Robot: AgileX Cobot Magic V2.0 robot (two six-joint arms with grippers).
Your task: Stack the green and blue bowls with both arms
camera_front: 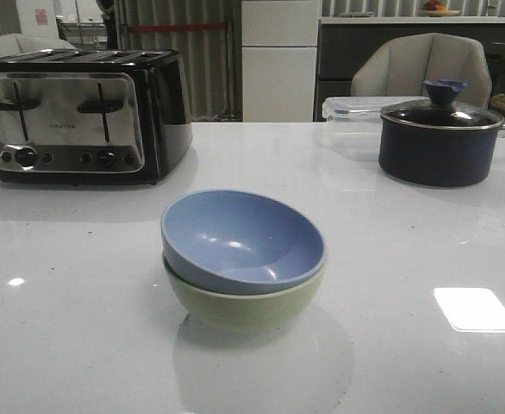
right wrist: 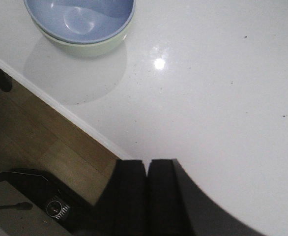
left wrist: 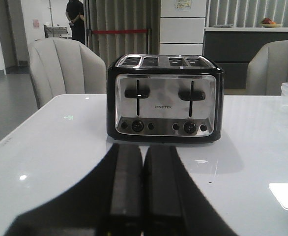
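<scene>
The slate blue bowl point(camera_front: 240, 240) sits nested inside the pale green bowl point(camera_front: 244, 304) near the middle of the white table, a little tilted. The right wrist view shows the same pair, blue bowl point(right wrist: 80, 19) over green bowl point(right wrist: 107, 45), close to the table's front edge. My right gripper point(right wrist: 146, 164) is shut with nothing in it, well apart from the bowls, above the table edge. My left gripper point(left wrist: 143, 152) is shut and empty too, facing the toaster. Neither gripper appears in the front view.
A black and chrome toaster point(camera_front: 80, 116) stands at the back left. A dark lidded pot point(camera_front: 442, 138) and a clear plastic box point(camera_front: 352, 116) stand at the back right. Wooden floor point(right wrist: 41, 142) lies beyond the table's front edge point(right wrist: 60, 105).
</scene>
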